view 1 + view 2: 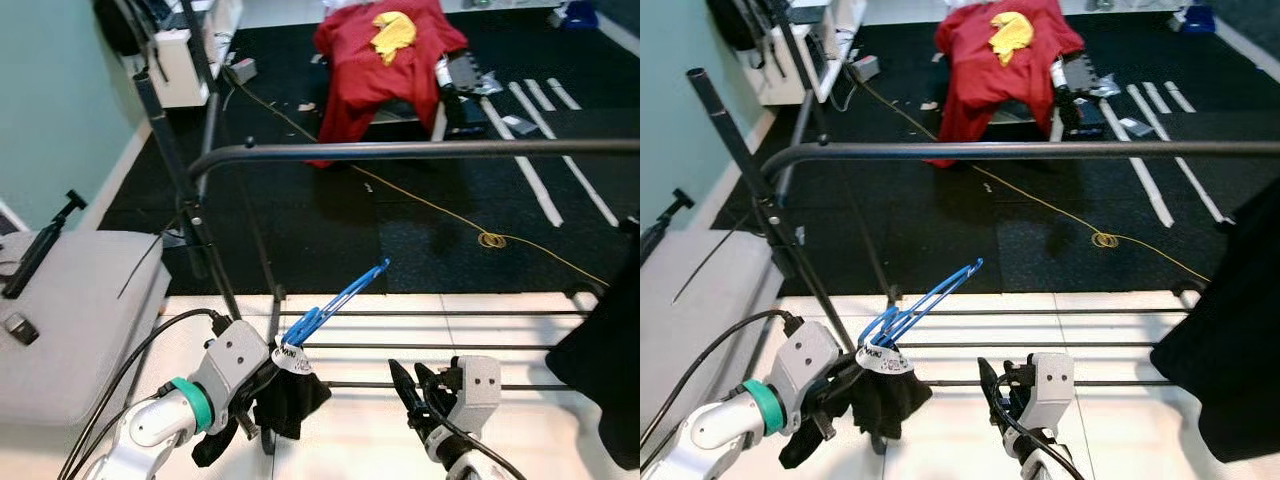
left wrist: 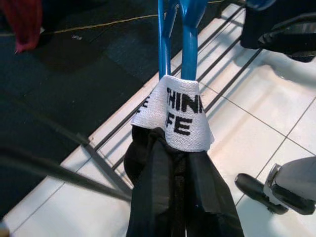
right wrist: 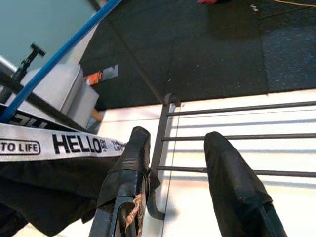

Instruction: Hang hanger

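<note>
Looks like a home laundry/utility room: black clothes rail (image 1: pixel 420 150) over a tiled floor (image 1: pixel 400 440), dark carpet (image 1: pixel 330 220) beyond, red garment (image 1: pixel 385 55) draped over a chair, teal wall (image 1: pixel 50 100), yellow cable (image 1: pixel 440 210) on the carpet.

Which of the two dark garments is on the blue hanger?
The small black garment with the white printed waistband, held at the left tool. The other dark garment hangs at the right edge.
</note>
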You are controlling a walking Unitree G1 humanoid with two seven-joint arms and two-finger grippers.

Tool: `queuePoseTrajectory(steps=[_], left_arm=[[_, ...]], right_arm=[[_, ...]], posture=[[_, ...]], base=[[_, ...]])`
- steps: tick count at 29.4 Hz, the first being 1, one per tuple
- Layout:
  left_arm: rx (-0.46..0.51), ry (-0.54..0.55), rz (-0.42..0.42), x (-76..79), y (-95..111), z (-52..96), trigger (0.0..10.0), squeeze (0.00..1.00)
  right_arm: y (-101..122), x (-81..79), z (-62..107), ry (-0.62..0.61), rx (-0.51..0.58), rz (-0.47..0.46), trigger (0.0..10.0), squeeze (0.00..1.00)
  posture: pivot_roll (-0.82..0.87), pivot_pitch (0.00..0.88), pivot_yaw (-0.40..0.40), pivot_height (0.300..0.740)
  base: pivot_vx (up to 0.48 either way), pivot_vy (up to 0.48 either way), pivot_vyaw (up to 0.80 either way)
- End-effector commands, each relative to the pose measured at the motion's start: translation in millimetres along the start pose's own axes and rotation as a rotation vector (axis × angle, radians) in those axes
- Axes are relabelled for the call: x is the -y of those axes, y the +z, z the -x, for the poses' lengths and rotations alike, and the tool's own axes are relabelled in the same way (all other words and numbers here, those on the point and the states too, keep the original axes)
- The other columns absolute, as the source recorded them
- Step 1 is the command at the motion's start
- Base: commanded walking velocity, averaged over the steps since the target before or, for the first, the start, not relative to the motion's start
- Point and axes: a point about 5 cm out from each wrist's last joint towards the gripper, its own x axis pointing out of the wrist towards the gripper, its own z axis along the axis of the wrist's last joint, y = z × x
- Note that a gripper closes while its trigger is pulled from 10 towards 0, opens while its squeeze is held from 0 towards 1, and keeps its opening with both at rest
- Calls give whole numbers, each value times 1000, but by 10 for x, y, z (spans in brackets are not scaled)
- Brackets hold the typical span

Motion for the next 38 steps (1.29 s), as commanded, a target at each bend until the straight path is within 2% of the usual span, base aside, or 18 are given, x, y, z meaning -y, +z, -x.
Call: queuePoseTrajectory(steps=[1,38], left_arm=[[-16,-4,1,24,-58,-4,10000,0],[-11,-46,-5,59,-100,-83,10000,0]], right_arm=[[-79,31,41,-23,-26,-9,10000,0],[-94,80,22,-52,-22,25,10000,0]], posture=[[-261,192,126,740],[-266,179,129,740]], base=[[0,0,800],[0,0,800]])
